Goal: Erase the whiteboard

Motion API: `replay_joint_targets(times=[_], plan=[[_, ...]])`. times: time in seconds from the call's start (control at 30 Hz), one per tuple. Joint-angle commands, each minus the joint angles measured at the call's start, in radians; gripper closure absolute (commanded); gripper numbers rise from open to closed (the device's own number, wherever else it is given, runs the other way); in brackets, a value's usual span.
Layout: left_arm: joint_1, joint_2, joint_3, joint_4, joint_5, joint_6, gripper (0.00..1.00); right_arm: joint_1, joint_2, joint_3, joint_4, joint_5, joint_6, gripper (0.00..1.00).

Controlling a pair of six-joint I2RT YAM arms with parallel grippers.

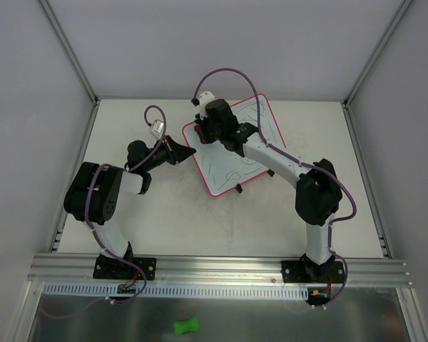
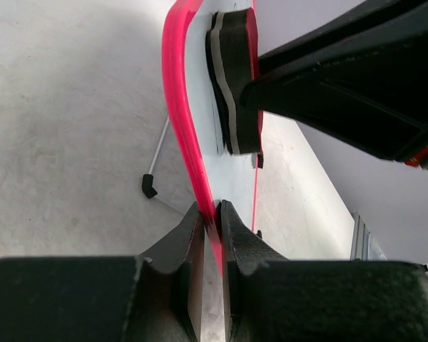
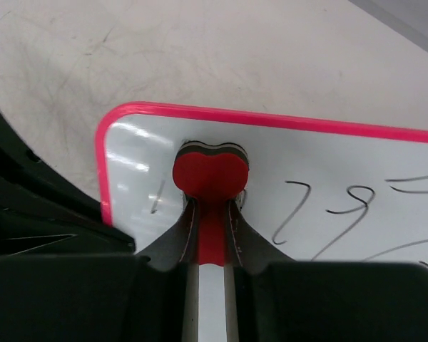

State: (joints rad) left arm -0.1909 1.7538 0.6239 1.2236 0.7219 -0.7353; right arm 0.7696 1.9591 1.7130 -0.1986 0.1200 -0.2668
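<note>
1. Whiteboard (image 1: 225, 165): centre of top view, on table (image 1: 164, 214), dark scribbles present.
2. Left gripper (image 2: 212, 217): clenched on whiteboard's pink edge.
3. Right gripper (image 3: 212, 210): grasping red eraser (image 3: 210, 171), against whiteboard corner.

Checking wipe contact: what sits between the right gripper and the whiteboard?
The red eraser, clamped in the right gripper, its felt face against the whiteboard. The right wrist view shows it, the left wrist view too.

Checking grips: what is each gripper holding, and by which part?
Left gripper pinches the whiteboard by its pink frame; right gripper clamps the red eraser by its middle.
</note>
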Motion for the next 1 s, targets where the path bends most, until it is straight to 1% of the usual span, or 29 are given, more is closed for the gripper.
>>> replay_joint_targets(times=[0.0,0.17,0.27,0.4,0.47,0.53,0.7,0.97], plan=[[-0.015,-0.024,0.005,0.040,0.031,0.086,1.00,-0.079,-0.029,-0.044,0.014,0.096,0.046,1.00],[-0.016,-0.024,0.008,0.039,0.037,0.086,1.00,-0.183,-0.042,-0.085,0.013,0.061,0.129,1.00],[-0.018,-0.024,0.010,0.036,0.039,0.086,1.00,-0.228,-0.048,-0.108,0.013,0.033,0.152,1.00],[-0.018,-0.027,0.013,0.034,0.042,0.089,1.00,-0.251,-0.061,-0.131,0.013,0.038,0.163,1.00],[-0.018,-0.027,0.011,0.033,0.044,0.089,1.00,-0.251,-0.066,-0.136,0.013,0.009,0.153,1.00],[-0.018,-0.027,0.014,0.033,0.045,0.088,1.00,-0.237,-0.072,-0.135,0.014,-0.013,0.126,1.00],[-0.018,-0.025,0.017,0.028,0.045,0.088,1.00,-0.149,-0.062,-0.112,0.019,0.014,0.029,1.00],[-0.024,-0.028,0.023,0.024,0.045,0.085,1.00,-0.030,-0.034,-0.070,0.021,-0.031,-0.052,1.00]])
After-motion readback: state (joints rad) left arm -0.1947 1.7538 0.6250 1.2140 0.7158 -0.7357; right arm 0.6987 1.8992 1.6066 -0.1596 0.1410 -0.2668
